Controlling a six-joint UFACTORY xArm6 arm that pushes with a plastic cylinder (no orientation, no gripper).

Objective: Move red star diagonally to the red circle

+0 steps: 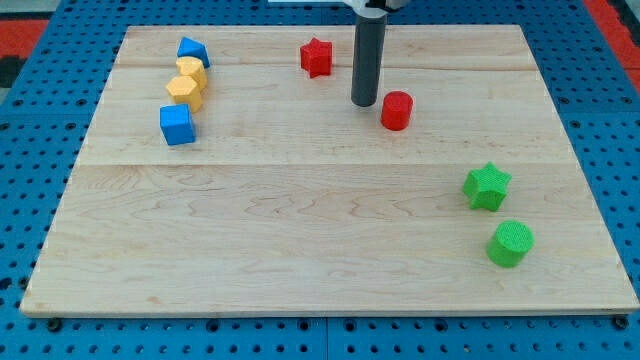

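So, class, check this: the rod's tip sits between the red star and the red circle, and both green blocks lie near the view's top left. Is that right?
One detail is wrong. In the camera view my tip does sit between the red star and the red circle, but the green star and green circle lie at the view's bottom right, not top left.

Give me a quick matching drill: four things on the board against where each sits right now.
Things:
1. red star
2. red circle
3. green star
4. blue cube

Places:
A. near the view's left edge, below the yellow blocks
B. just right of my tip
C. top centre, left of the rod
D. right side, above the green circle

Pairs: 1-C, 2-B, 3-D, 4-A
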